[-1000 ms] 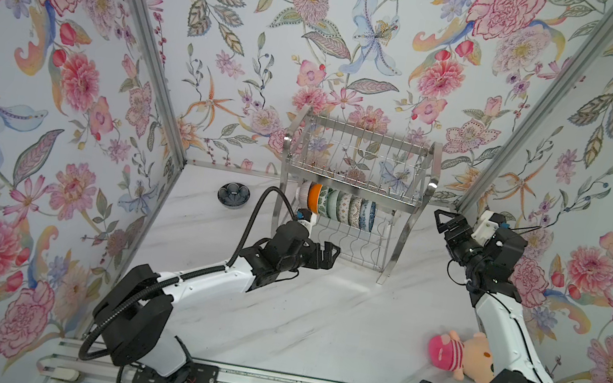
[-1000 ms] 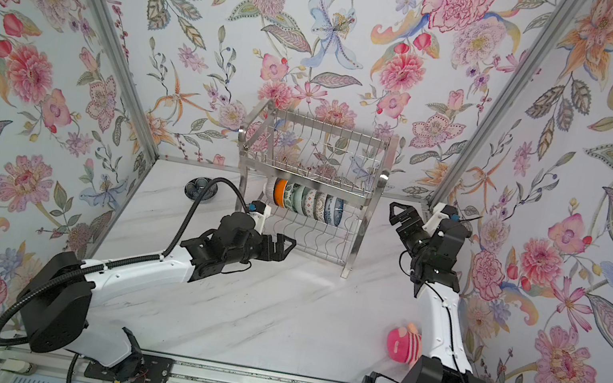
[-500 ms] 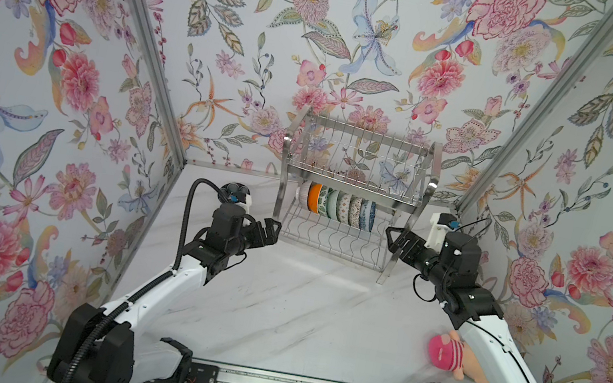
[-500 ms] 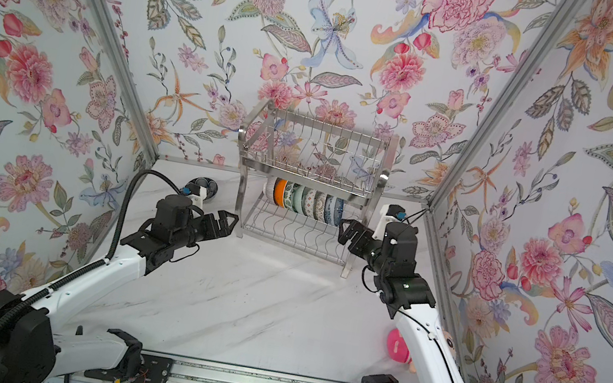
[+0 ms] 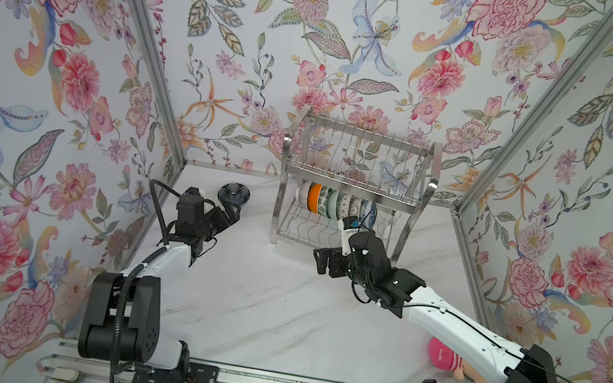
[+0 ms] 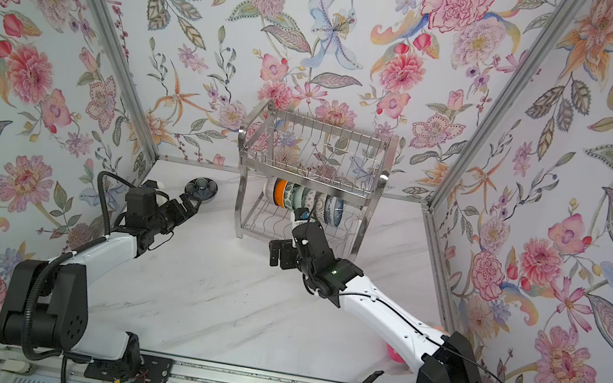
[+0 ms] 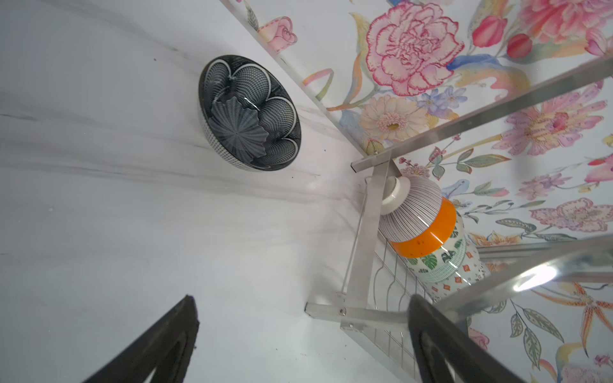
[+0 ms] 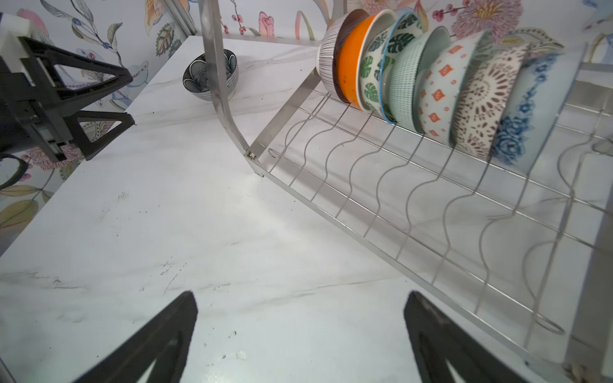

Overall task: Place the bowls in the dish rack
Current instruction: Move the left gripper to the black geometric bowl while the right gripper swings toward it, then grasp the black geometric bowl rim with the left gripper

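Both jaws gape, empty. The left gripper point(image 5: 229, 215) is near the dark bowl point(image 5: 233, 193), left of the steel-wire dish rack point(image 5: 358, 159), the right gripper point(image 5: 320, 261) before it. Seven glossy bowls point(image 5: 336, 204) (perhaps more, blurred) stand on edge on its lower shelf.

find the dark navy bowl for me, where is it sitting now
In both top views the dark navy bowl stands upright on the table at the back left, left of the dish rack and just beyond the open left gripper.
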`<control>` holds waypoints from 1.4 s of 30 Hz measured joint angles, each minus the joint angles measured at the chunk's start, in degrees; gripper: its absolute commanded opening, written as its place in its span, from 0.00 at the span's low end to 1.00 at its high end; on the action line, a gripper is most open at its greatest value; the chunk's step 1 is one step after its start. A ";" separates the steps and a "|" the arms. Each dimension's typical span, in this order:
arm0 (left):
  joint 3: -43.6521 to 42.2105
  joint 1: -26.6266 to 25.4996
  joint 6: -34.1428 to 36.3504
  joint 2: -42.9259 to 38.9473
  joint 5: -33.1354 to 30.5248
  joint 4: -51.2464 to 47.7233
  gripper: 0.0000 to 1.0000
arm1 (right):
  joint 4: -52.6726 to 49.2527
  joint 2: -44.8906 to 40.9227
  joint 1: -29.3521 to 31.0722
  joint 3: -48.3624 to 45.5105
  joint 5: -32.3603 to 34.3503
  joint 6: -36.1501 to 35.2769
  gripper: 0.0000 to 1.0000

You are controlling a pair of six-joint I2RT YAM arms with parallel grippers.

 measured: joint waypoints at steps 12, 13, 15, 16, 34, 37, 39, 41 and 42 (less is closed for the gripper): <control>11.87 2.89 -4.42 21.70 1.25 9.14 0.79 | 2.08 12.41 1.29 10.10 -1.09 -4.35 0.99; 12.79 2.99 -4.61 23.06 1.40 9.86 0.76 | 2.08 13.09 1.29 10.56 -1.25 -4.76 0.99; 14.23 3.30 -4.98 25.22 1.70 10.75 0.70 | 2.01 13.94 1.33 11.19 -1.46 -5.55 0.99; 14.86 3.48 -5.03 26.16 1.79 11.15 0.67 | 2.03 14.16 1.33 11.45 -1.55 -5.90 0.99; 17.77 4.74 -2.12 30.60 0.70 11.61 0.23 | 5.95 15.23 5.44 13.05 -5.35 -12.33 0.99; 17.88 4.74 -1.16 30.67 0.59 11.63 0.16 | 6.60 15.37 5.99 13.16 -5.55 -12.85 0.99; 17.88 4.81 -0.87 30.73 0.55 11.61 0.11 | 6.75 15.58 6.21 13.16 -5.53 -13.03 0.99; 17.88 4.94 -0.52 30.88 0.55 11.52 0.07 | 6.78 15.80 6.21 13.16 -5.51 -13.05 0.99; 17.81 4.96 -0.52 31.01 0.44 11.32 0.06 | 6.78 15.89 6.21 13.16 -5.49 -13.05 0.99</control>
